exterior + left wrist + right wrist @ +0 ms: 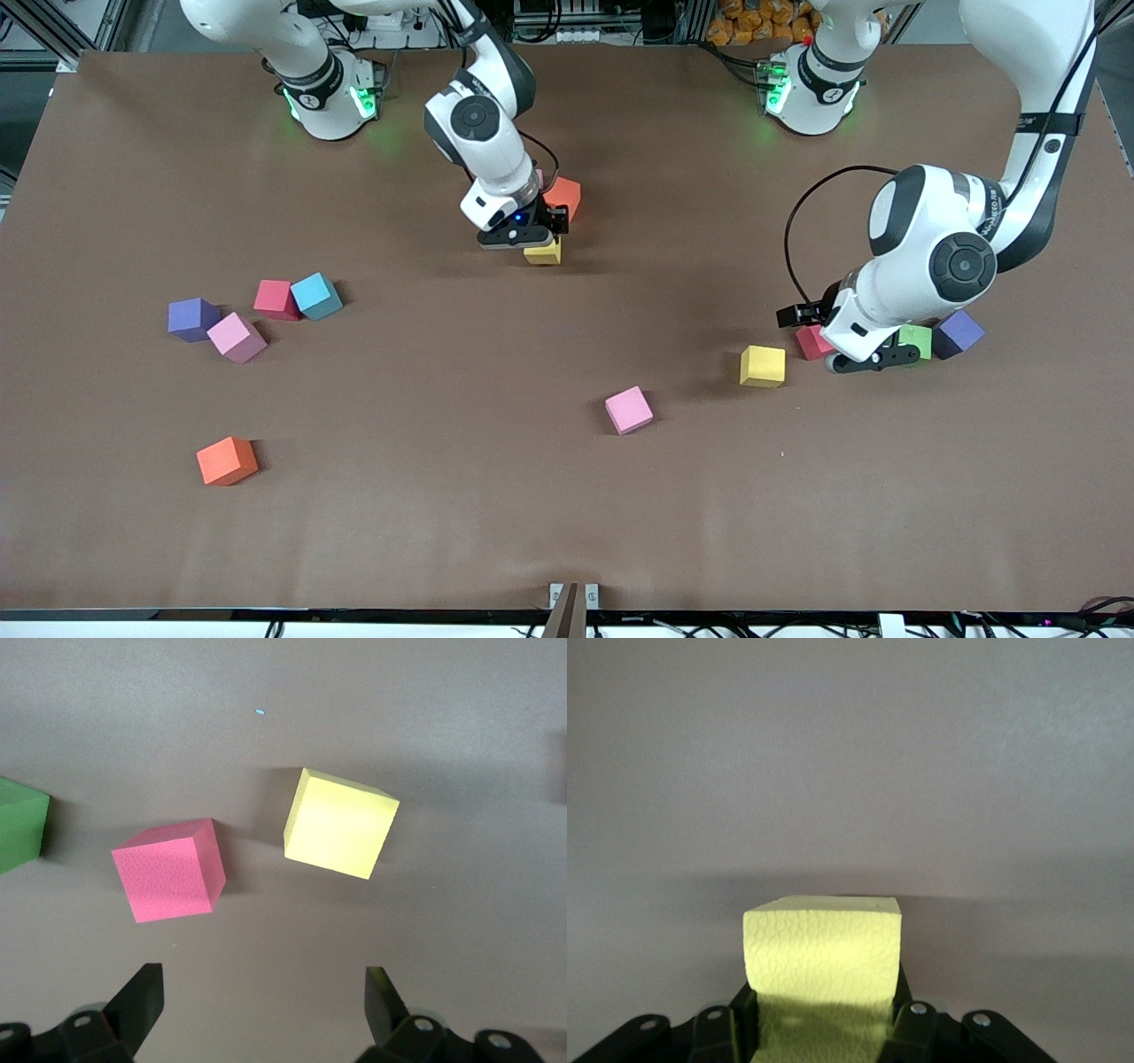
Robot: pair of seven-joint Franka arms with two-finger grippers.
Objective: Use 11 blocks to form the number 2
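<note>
My right gripper is shut on a yellow block, low over the middle of the table next to an orange block. My left gripper hangs open and holds nothing, by a red block and a green block. Another yellow block and a pink block lie nearer the front camera. Toward the right arm's end lie red, blue, pink and orange blocks. No number 2 shape shows.
One purple cube sits beside the pink block at the right arm's end. Another purple cube touches the green block under the left arm. The brown table is bare along its front edge.
</note>
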